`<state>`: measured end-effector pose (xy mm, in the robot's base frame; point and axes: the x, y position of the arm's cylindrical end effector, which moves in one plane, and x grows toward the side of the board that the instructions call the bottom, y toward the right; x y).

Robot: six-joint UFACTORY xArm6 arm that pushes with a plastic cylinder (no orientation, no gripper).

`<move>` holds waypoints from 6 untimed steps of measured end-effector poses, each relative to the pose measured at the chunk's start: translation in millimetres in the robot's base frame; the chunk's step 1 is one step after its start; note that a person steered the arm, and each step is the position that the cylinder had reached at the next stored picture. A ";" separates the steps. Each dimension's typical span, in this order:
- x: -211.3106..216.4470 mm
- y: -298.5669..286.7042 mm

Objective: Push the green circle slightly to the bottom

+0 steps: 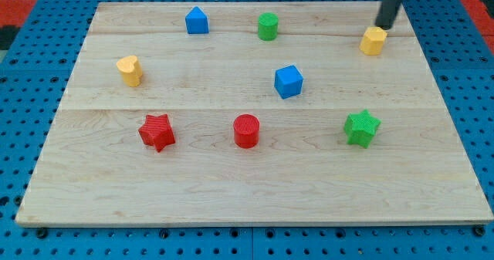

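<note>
Looking from the near edge of the wooden board (255,198), you meet a row of three — red star (157,131) at left, red circle (247,130) in the middle, green star (361,128) at right. Farther back sit the yellow heart (130,70) at left and the blue cube (289,81). Farthest: blue triangle block (197,21), the green circle (268,26) beside it, and the yellow hexagon (373,41) at far right — my tip (381,26) touches its far side. No hand here, only a rod.
</note>
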<state>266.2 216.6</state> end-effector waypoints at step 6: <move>-72.8 -106.9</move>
